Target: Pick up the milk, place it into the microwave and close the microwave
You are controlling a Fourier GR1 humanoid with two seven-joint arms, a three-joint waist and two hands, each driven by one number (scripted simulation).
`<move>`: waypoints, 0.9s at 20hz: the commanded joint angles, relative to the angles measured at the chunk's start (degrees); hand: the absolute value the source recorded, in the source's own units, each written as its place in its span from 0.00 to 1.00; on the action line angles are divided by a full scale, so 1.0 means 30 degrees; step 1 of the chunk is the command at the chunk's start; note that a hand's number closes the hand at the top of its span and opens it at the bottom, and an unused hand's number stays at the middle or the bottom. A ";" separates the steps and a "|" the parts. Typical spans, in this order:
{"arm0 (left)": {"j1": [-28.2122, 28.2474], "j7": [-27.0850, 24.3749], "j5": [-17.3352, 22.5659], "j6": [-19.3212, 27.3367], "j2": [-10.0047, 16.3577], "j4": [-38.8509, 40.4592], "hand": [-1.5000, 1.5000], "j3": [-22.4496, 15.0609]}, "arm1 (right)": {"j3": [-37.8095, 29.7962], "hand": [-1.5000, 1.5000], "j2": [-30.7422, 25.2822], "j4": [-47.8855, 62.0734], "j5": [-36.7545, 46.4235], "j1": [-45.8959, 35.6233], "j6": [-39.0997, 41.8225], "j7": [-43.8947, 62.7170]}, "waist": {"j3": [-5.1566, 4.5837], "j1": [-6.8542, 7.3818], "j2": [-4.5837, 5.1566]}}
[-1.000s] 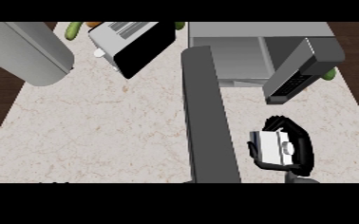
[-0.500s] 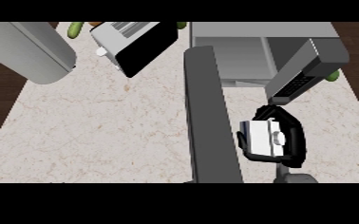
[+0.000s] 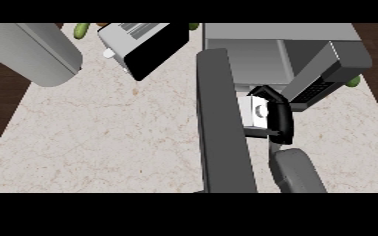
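The right hand [image 3: 280, 121], fingers curled round the milk [image 3: 255, 111], holds it just short of the open microwave [image 3: 247, 55]. The cavity lies straight ahead, with the door [image 3: 221, 140] alongside.

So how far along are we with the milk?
Pickup looks done: the right robot hand is curled round the milk, at the mouth of the open microwave. Left: set it inside, let go, then swing the door shut.

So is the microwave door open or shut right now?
Open. The microwave door stands swung out, baring the inside of the microwave.
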 commanded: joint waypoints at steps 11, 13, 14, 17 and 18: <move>-0.0596 0.0041 0.0472 -0.0762 0.0321 0.0722 0.00 0.0669 | -0.3690 1.00 -0.0329 1.3394 -0.0721 -0.8241 -0.2088 -0.3686 | 0.0040 0.0636 0.0283; -0.0340 0.0098 0.0279 -0.0643 0.0258 0.0266 0.00 0.0393 | -0.3561 1.00 -0.0818 1.4521 -0.0039 -0.8412 -0.2752 -0.4077 | 0.0046 0.0731 0.0329; -0.0616 -0.0166 0.0689 -0.1277 0.0658 0.0827 0.00 0.0890 | -0.3884 1.00 -0.0990 1.4927 -0.0062 -0.9596 -0.3487 -0.3524 | 0.0043 0.0950 0.0404; -0.0838 0.0464 0.0553 -0.0878 0.0485 0.0325 0.00 0.0600 | -0.4129 1.00 -0.1559 1.6482 0.0165 -1.0032 -0.3638 -0.4193 | 0.0061 0.1026 0.0491; -0.1586 0.0181 0.0320 -0.0704 0.0086 0.0998 0.00 0.0528 | -0.3953 1.00 -0.1427 1.6848 0.0456 -1.0172 -0.4154 -0.4178 | 0.0062 0.1211 0.0615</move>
